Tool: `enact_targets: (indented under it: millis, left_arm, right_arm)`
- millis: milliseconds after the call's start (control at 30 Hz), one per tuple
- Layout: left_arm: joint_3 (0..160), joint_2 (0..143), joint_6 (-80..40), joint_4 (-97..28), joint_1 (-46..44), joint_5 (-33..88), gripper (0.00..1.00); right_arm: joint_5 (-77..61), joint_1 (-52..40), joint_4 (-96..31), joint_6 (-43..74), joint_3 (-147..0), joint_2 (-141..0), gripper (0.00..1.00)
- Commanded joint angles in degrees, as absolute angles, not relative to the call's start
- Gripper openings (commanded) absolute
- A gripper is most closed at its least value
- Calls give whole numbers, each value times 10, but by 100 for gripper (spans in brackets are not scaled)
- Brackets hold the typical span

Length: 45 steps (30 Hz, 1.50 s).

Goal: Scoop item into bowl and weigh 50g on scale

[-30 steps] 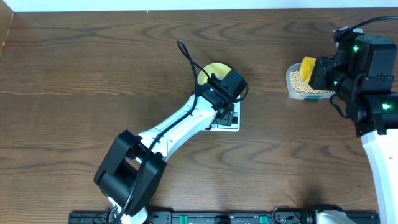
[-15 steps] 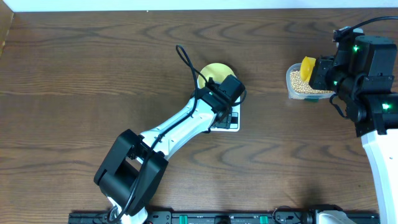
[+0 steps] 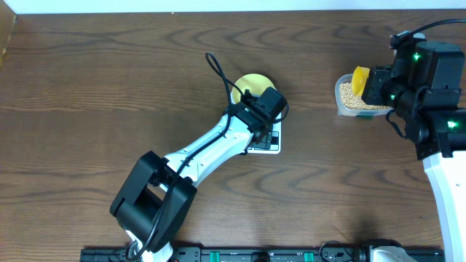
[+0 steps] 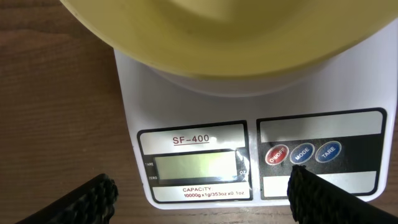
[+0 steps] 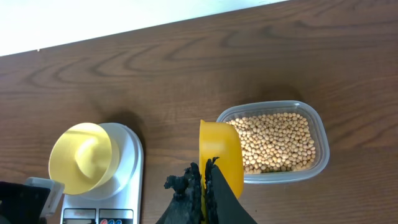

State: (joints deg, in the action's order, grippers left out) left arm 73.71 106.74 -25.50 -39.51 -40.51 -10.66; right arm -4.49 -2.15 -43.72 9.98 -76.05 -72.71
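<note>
The pale-yellow bowl (image 3: 250, 84) (image 4: 236, 37) (image 5: 84, 157) sits empty on the white scale (image 3: 271, 145) (image 4: 249, 112) (image 5: 127, 155). The scale's display (image 4: 194, 167) is blank. My left gripper (image 4: 202, 196) is open, its fingers spread just above the scale's front edge, the right finger close below the buttons (image 4: 303, 153). My right gripper (image 5: 205, 186) (image 3: 373, 81) is shut on the handle of a yellow scoop (image 5: 219, 152) (image 3: 359, 80). The scoop's empty bowl hangs over the left end of a clear tub (image 5: 320, 146) (image 3: 339, 94) of tan beans (image 5: 277, 140) (image 3: 358, 103).
The dark wood table (image 3: 109, 80) ends at a white strip along the far edge (image 5: 93, 22). The left arm's body (image 3: 211, 149) stretches from the front edge toward the scale. A black rail (image 3: 255, 255) runs along the front.
The left gripper is still over the scale's front. The right arm with the scoop has not moved.
</note>
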Motion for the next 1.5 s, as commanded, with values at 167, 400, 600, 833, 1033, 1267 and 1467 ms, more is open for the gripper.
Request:
enact_targets:
  millis: [167, 400, 600, 833, 1033, 1267, 1467]
  left_arm:
    - [733, 1085, -247, -397, -403, -112, 89]
    - [733, 1088, -247, -400, -403, -112, 90]
    - [733, 1101, -248, -399, -403, -114, 89]
    - [733, 1106, -247, -391, -403, -115, 89]
    - [733, 1107, -247, -388, -403, -117, 89]
    - [733, 1112, -245, -382, -403, -117, 90]
    - [733, 1112, -245, -382, -403, -117, 90]
  right_arm:
    - [-46, -31, -437, 93, -771, -728, 1]
    - [-46, -31, -435, 93, -771, -728, 1]
    - [-46, -31, -435, 93, -771, -728, 1]
    - [-46, -31, -433, 93, -771, -728, 1]
    - [-47, -31, -432, 93, -771, -728, 1]
    - [-46, -31, -432, 93, -771, -728, 1]
    - [-46, -31, -433, 93, -771, -728, 1]
